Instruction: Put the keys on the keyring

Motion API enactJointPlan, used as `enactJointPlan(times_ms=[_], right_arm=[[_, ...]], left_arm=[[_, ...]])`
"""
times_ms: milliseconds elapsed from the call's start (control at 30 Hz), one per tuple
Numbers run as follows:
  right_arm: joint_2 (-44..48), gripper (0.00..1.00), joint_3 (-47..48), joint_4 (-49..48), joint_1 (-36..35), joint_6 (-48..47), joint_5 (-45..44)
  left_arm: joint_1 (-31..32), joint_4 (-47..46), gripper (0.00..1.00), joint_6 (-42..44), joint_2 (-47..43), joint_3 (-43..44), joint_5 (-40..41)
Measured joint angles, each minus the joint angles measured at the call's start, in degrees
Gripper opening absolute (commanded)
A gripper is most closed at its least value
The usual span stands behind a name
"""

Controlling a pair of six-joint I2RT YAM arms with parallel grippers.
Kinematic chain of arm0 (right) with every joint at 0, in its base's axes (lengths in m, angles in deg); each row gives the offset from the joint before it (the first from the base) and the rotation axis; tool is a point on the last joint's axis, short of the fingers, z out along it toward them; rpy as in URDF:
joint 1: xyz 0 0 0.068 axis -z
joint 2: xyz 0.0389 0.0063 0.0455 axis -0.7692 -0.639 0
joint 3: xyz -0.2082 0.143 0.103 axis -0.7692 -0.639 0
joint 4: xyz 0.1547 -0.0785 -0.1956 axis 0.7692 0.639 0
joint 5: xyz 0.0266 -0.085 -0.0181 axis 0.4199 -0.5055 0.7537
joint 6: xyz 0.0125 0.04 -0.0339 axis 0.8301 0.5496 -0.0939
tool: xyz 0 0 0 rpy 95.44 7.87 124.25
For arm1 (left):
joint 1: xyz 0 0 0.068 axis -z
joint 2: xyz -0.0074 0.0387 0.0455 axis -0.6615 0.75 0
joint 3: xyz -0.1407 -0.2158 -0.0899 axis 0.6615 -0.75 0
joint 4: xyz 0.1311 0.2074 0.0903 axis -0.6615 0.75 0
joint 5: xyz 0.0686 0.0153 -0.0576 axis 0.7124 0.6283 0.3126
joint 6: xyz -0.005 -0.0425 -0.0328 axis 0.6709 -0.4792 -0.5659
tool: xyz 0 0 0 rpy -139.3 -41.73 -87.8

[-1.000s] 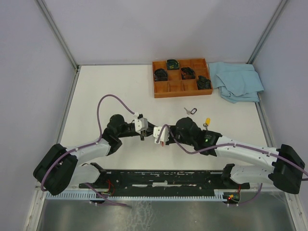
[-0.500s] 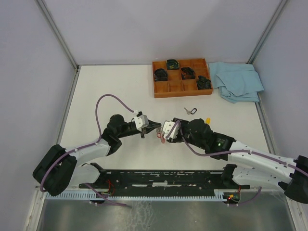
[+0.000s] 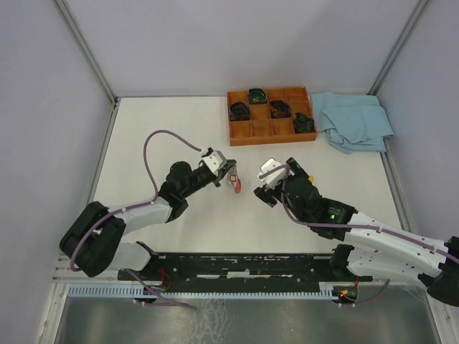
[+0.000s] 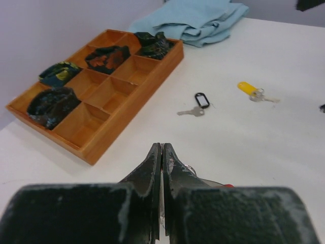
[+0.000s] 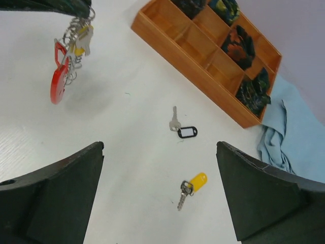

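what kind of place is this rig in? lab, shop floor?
Probably a lab data-collection cell: a white table boxed in by plain walls, left arm and right arm bolted at its edge, staged props like a tray and cloth.

Lab test cell: white table, plain grey walls, aluminium frame posts.

The curved red-banded silver keyring is gleaming; the wooden compartment tray is showing orange-brown, the crumpled cloth pale blue.
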Motion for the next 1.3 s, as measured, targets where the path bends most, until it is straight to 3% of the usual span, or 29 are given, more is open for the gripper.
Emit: enactJointPlan(times_ms=[200, 367, 533, 767, 967, 1167, 1300], right_arm=[[-1.7, 1.00, 3.3, 5.0, 0.0, 6.7, -12.9], [-5.5, 1.00, 11.0, 12.7, 0.0, 13.6, -21.5], [-5.6, 1.00, 12.2, 15.8, 0.0, 17.8, -24.4], [-1.3, 1.00, 10.1, 16.0, 0.0, 19.5, -22.2], [0.5, 1.00, 7.4, 15.8, 0.0, 20.3, -21.2], [0.7, 1.00, 6.1, 16.4, 0.0, 21.2, -21.4], [1.1, 1.00, 6.1, 17.1, 0.0, 22.1, -21.8]], left_arm=[[-0.1, -8.0, 0.03, -2.1, 6.4, 1.8, 7.2], [-0.3, -16.4, 0.03, -6.1, 9.1, -3.7, 9.9], [0.1, -19.1, 0.03, -7.9, 8.8, -10.4, 9.4], [1.4, -16.8, 0.09, -11.5, 4.0, -18.0, 9.8], [1.7, -6.6, 0.21, -16.0, -2.4, -19.2, 10.8], [1.7, 15.1, 0.32, -19.2, -10.3, -12.9, 12.9], [1.7, 28.5, 0.48, -23.1, -15.5, -8.9, 16.1]])
